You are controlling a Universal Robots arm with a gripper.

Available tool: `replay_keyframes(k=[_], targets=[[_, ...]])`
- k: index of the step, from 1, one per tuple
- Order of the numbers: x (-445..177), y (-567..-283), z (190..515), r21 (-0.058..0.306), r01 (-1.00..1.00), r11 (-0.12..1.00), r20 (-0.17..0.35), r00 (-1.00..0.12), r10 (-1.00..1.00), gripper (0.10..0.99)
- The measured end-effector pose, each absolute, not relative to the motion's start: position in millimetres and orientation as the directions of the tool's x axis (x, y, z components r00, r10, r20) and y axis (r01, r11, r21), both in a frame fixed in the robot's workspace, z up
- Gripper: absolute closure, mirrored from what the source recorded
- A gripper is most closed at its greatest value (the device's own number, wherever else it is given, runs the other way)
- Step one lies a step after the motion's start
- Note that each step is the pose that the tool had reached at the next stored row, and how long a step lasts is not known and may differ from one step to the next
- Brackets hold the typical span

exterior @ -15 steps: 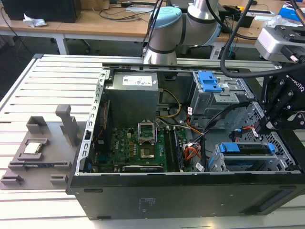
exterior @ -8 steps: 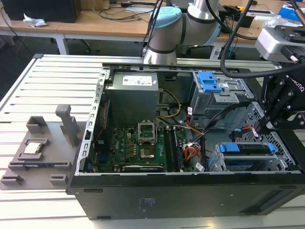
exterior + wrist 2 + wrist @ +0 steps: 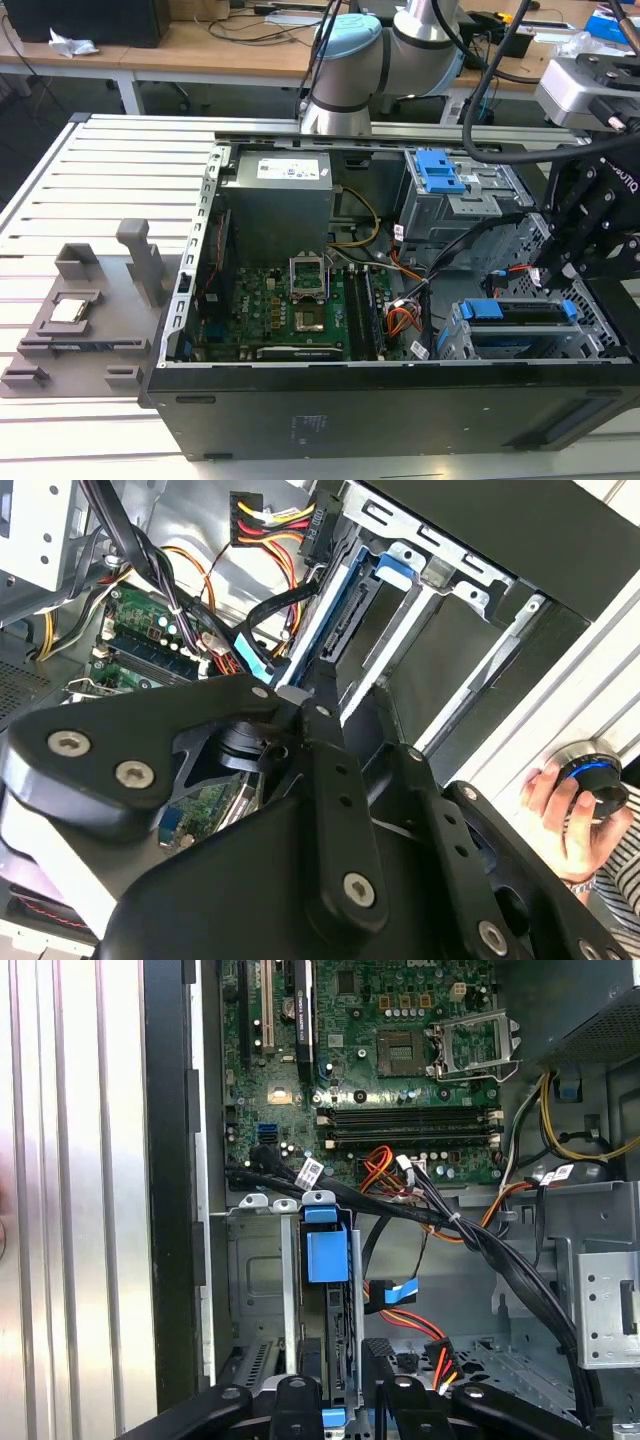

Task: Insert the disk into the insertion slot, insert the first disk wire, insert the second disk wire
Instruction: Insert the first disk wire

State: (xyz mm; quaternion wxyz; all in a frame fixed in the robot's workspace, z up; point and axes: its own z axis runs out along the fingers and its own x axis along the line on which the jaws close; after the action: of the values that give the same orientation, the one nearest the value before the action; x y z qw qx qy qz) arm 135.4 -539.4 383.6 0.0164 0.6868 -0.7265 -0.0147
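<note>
An open computer case [image 3: 300,420] lies on its side. The disk [image 3: 327,1255] sits edge-on inside the insertion slot [image 3: 255,1280], a grey cage. The gripper [image 3: 337,1365] hovers just over the slot, its fingers spread to either side of the disk's rear edge and gripping nothing. Loose wires [image 3: 400,1295] dangle beside the slot, and a careless reach could likely snag them.

disk [image 3: 518,312]: silver drive in bright blue carrier, seated in bay | insertion slot [image 3: 500,347]: grey perforated cage, case's near corner, exterior view's right | disk wire [image 3: 318,525]: black plug, coloured leads, beside disk, unplugged
</note>
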Motion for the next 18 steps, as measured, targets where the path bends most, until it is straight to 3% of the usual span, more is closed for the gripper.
replay_keyframes(k=[6, 18], targets=[[146.0, -514.9, 380.7, 0.044, -0.998, 0.048, 0.01, -0.048, -0.999, 0.784], [171.1, -507.6, 363.5, 0.043, -0.999, -0.03, 0.031, 0.032, -0.999, 0.784]])
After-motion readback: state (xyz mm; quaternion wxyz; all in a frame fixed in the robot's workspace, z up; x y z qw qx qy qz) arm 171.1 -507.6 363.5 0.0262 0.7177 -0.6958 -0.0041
